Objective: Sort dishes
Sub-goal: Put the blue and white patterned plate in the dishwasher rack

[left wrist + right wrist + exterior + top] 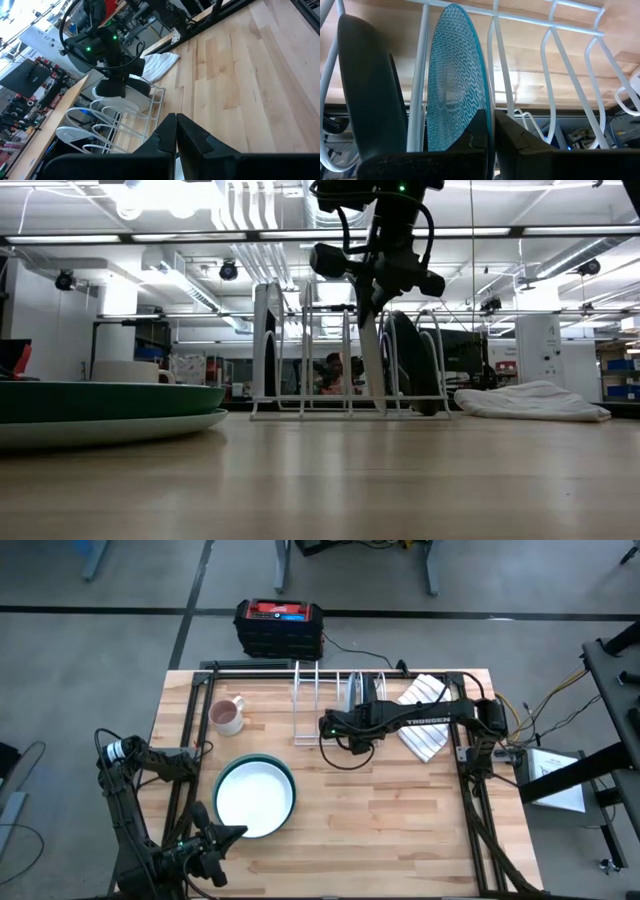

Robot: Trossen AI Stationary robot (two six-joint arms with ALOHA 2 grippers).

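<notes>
In the high view, a white wire rack [335, 705] is seen at the back of the wooden table [400, 810], with the right gripper [352, 728] reached over it. A green-rimmed bowl [255, 797] is set on a plate near the front left, a pinkish mug [228, 716] behind it, and a striped cloth [424, 715] to the right of the rack. The left gripper [222, 837] is parked at the front left edge, its fingers pressed together on nothing.

In the low view, a dark plate [412, 363] is stood upright in the rack, just beside the thin plate under the right gripper.

In the right wrist view, the fingers are clamped on the rim of a teal patterned plate [452, 80] (held upright between the wires), and the dark plate is slotted next to it.
</notes>
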